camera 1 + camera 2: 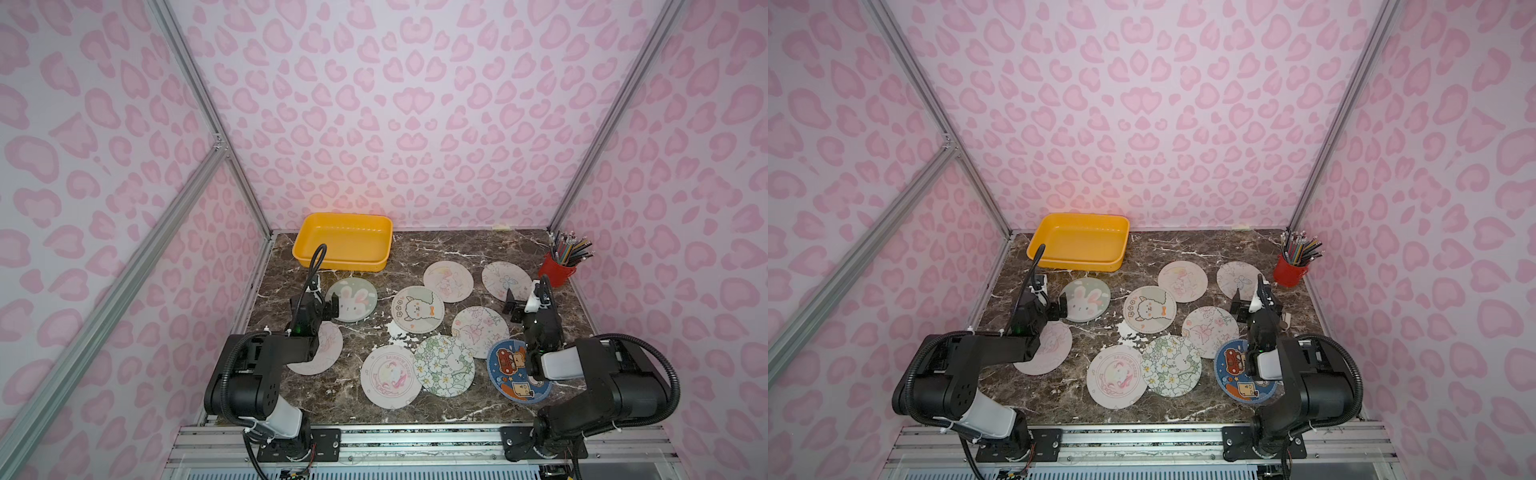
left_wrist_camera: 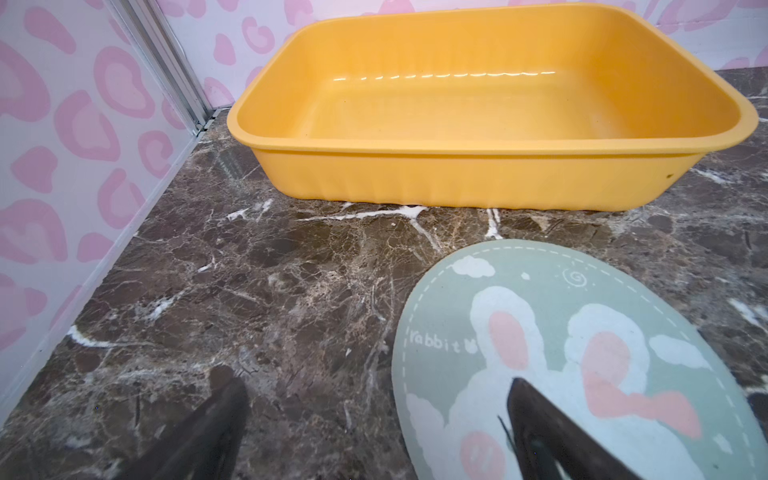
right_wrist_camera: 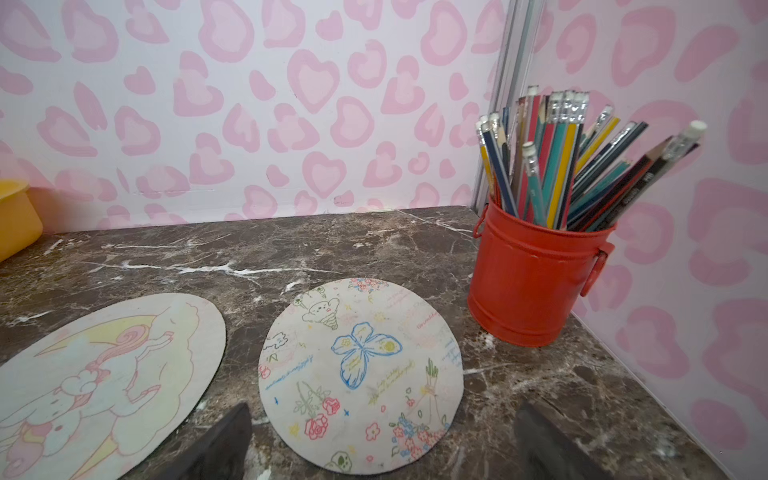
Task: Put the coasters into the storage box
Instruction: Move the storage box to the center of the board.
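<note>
On the rabbit coaster (image 2: 552, 274), lettering (image 2: 440, 344) shows only at the wrist; left gripper (image 2: 374, 384), right gripper (image 3: 384, 407) released

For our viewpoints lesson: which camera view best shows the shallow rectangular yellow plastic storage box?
Left wrist view: the storage box is close and visibly empty. Both top views show it smaller, a cable crossing its front. Right wrist catches one corner.

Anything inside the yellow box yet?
Nothing. The box floor shows bare in the left wrist view, except a thin strip hidden behind its near wall. In both top views the left arm's cable covers a bit of the near side.
</note>
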Tool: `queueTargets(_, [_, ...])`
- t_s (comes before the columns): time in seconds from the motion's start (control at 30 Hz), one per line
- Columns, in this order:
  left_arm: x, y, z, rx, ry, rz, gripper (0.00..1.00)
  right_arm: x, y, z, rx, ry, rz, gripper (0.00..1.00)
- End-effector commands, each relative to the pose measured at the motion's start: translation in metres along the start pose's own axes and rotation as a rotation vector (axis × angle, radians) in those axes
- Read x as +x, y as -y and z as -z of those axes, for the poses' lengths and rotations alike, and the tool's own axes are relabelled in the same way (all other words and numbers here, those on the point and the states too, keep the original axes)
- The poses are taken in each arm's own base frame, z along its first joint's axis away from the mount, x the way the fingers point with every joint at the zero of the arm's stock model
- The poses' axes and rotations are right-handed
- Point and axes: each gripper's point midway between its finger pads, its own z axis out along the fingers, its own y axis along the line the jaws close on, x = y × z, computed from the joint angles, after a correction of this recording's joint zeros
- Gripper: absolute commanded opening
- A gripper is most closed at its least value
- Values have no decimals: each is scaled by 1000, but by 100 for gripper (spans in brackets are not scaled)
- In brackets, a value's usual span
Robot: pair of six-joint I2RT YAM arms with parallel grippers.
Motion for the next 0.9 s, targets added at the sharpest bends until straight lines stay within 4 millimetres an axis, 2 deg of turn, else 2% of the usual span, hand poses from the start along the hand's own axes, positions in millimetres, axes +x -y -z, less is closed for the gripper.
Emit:
queueTargets(0.0, [-6, 0, 0, 2, 24, -2, 99, -13, 0, 0, 3, 51, -10, 99])
queueTargets(0.87, [-7, 0, 0, 2, 26, -2, 99, -12, 0, 0, -3, 48, -12, 99])
